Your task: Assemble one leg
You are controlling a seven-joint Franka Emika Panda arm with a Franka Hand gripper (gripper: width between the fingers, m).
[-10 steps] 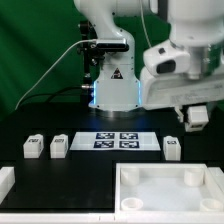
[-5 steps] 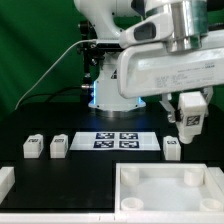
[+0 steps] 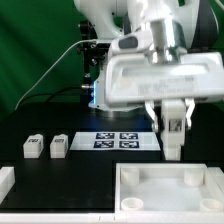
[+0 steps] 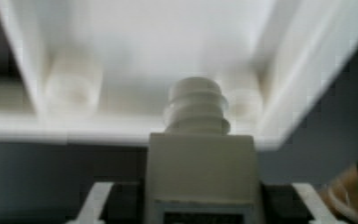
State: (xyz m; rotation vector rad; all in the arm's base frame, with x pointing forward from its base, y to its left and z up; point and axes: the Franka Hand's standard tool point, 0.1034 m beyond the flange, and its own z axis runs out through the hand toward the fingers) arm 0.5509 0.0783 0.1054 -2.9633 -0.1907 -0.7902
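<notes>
Jaws of the white two-finger gripper (image 3: 174, 128) are clenched on a small stubby white plastic leg (image 3: 173, 141), which is held upright above the black counter (image 3: 60, 172). In the wrist view, the leg (image 4: 201, 150) is seen between the fingers, its ridged peg directed toward a large white tray-like piece with raised rims (image 4: 105, 70). In the exterior view, that tray (image 3: 170, 191) lies at 6 o'clock of the held leg, and the marker board (image 3: 120, 140) at 9 o'clock. Two further white legs (image 3: 33, 147) (image 3: 59, 146) are set close together at 9 o'clock.

Even bright light on a dark table; wrist view blurred throughout.
</notes>
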